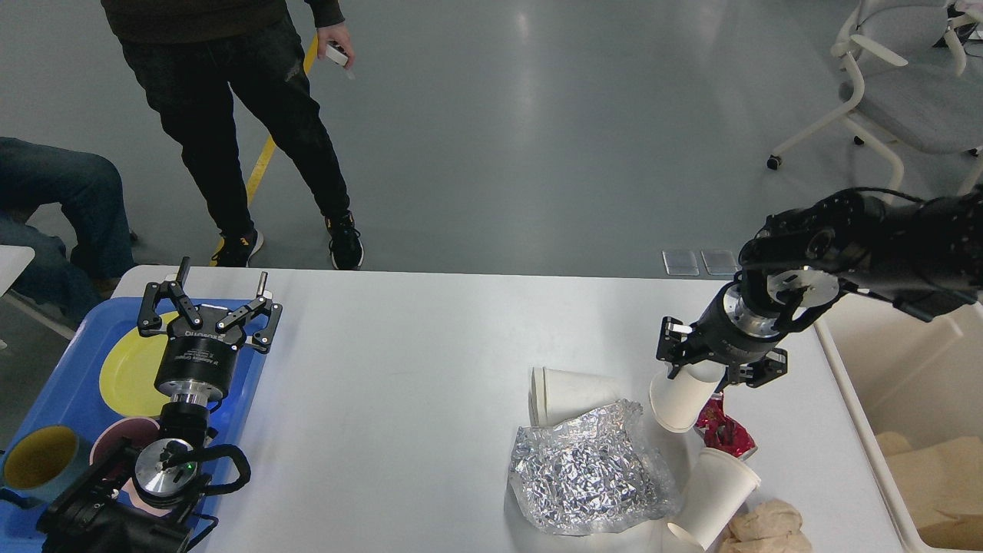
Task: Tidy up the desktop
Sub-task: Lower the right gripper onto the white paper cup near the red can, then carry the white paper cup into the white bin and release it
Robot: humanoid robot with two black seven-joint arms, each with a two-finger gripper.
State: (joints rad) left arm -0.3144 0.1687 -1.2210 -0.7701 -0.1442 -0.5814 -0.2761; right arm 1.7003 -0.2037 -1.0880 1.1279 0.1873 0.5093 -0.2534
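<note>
The white desktop carries litter at its right front: a crumpled foil bag, paper cups lying on their sides, a red wrapper and brown crumpled paper. My right gripper is shut on a white paper cup, which hangs tilted just above the table, over the red wrapper. My left gripper stands open and empty over the blue tray at the left edge.
The tray holds a yellow plate, a mug and a pink bowl. A cream bin with brown paper inside stands off the table's right edge. A person stands behind the table's far left; a chair is at the far right.
</note>
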